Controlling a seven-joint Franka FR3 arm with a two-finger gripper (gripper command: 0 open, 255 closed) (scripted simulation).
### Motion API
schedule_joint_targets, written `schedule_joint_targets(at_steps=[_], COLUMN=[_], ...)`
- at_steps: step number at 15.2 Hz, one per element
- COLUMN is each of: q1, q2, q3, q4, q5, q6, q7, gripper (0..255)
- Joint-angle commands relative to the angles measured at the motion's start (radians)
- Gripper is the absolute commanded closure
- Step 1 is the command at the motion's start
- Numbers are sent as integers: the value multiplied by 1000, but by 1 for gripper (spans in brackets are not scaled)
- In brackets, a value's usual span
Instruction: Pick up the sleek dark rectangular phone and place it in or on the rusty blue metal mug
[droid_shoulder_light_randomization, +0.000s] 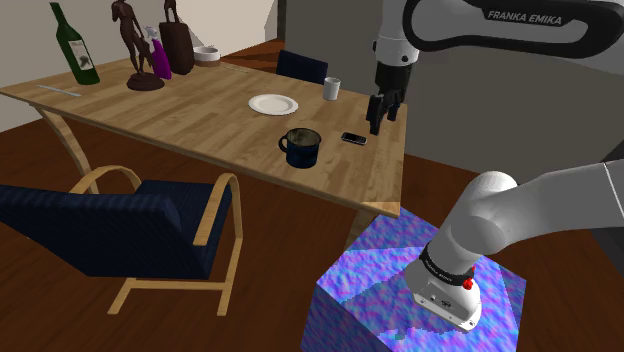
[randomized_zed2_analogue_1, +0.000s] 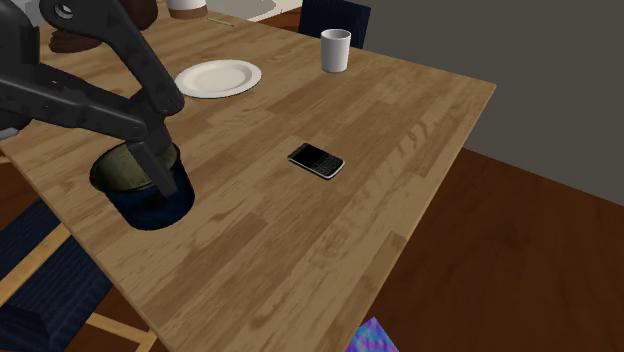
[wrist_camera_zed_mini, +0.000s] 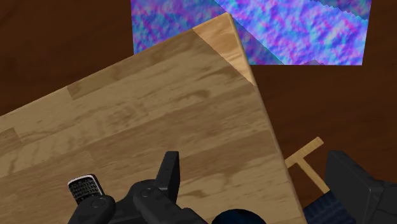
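Wood-plank tabletop (droid_shoulder_light_randomization: 200, 125) over a dark wooden floor, seen from beside the blue-purple stand (droid_shoulder_light_randomization: 400, 290) at lower right. Nearest you, lower left, sits a blue armchair (droid_shoulder_light_randomization: 130, 235). Mid-frame the dark blue mug (droid_shoulder_light_randomization: 300, 147) stands upright. The black phone (droid_shoulder_light_randomization: 353, 138) lies flat just to its right, apart from it. The tool (droid_shoulder_light_randomization: 383, 118) hangs above and right of the phone, holding nothing; its fingers are apart. Judged step: approach, with no grasp made. Next, lower squarely across the phone's narrow width. Beyond lie a white plate (droid_shoulder_light_randomization: 273, 104), a white cup (droid_shoulder_light_randomization: 332, 88) and, upper left, a green bottle (droid_shoulder_light_randomization: 75, 45).
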Motion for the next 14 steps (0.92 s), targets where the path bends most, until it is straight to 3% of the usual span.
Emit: schedule_joint_targets(at_steps=[1,14], q1=[0,-71], q2=[0,231], q3=[0,-263], q4=[0,-53], q5=[0,-112], q6=[0,348], q7=[0,-288], gripper=[0,0])
